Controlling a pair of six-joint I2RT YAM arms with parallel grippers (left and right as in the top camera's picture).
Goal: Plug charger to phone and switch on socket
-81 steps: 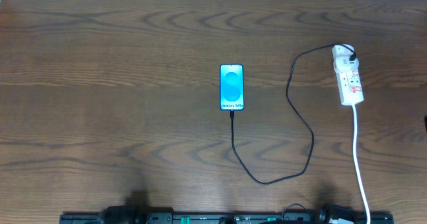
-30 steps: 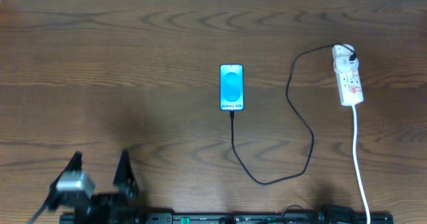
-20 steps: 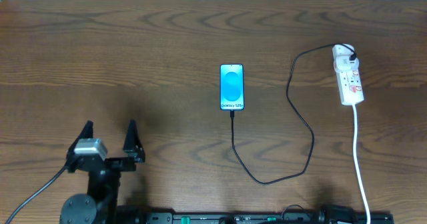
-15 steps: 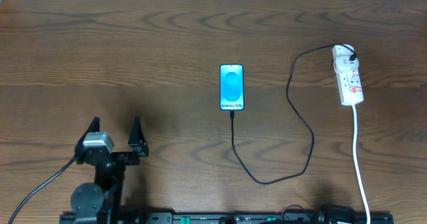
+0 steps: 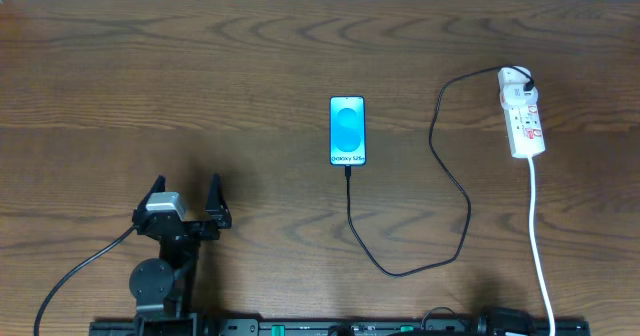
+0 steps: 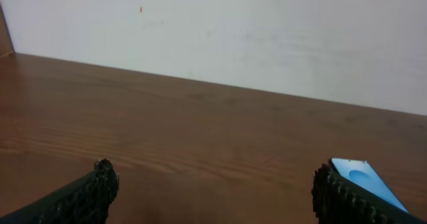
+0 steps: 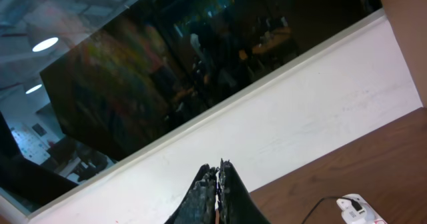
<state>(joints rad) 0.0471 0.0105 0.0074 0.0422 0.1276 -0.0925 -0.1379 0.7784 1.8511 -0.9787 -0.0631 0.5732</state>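
The phone (image 5: 347,130) lies face up mid-table, cyan screen lit; its corner shows in the left wrist view (image 6: 363,181). The black charger cable (image 5: 455,191) runs from the phone's near end, loops right and ends in a black plug at the far end of the white power strip (image 5: 522,114). The strip's end also shows in the right wrist view (image 7: 357,207). My left gripper (image 5: 185,190) is open and empty at the front left, far from the phone. My right gripper (image 7: 218,168) is shut, empty, pointing up at the wall; it is out of the overhead view.
The strip's white cord (image 5: 538,246) runs down to the table's front edge. A black rail (image 5: 330,327) lies along the front edge. A white wall (image 6: 220,31) stands behind the table.
My left arm has come into view from the front edge and moved forward and right, jaws open. Phone, cable and power strip have not moved.
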